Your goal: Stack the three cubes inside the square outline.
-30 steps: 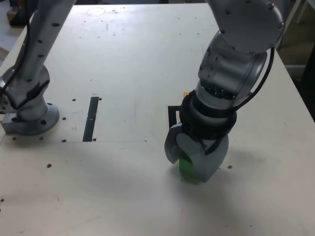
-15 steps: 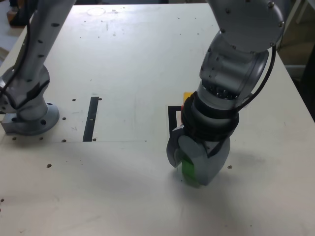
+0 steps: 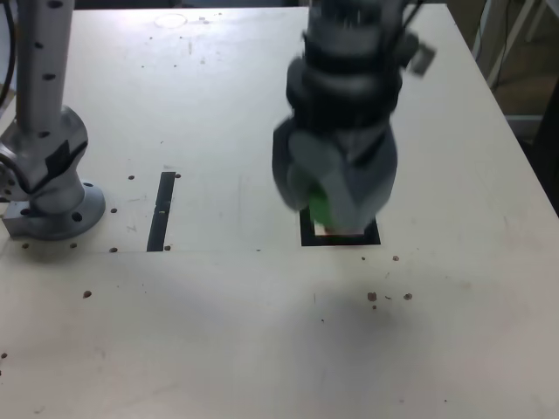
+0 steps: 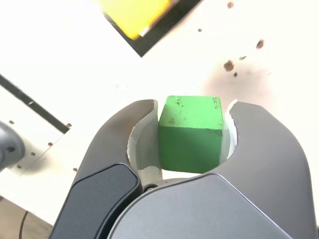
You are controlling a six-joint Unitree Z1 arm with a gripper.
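My gripper [image 3: 327, 205] is shut on the green cube [image 3: 320, 206] and holds it in the air, high above the table in front of the square outline [image 3: 306, 232]. The exterior view shows only the near, left and right sides of that black tape frame, because the gripper covers the rest. In the wrist view the green cube [image 4: 192, 132] sits squarely between both fingers [image 4: 124, 149] of the gripper [image 4: 192, 107]. Beyond it lies the yellow cube [image 4: 134, 15], blurred, inside a corner of the square outline [image 4: 157, 42]. The red cube is hidden.
The arm's grey base [image 3: 52, 205] is bolted at the exterior view's left. A narrow black strip [image 3: 162, 209] lies between the base and the outline. Small dark specks [image 3: 389, 297] dot the pale table in front of the outline. The table's right edge [image 3: 515, 157] is close.
The gripper has closed on the green cube and lifted it off the table. It has raised the cube mostly straight up, still in front of the outline.
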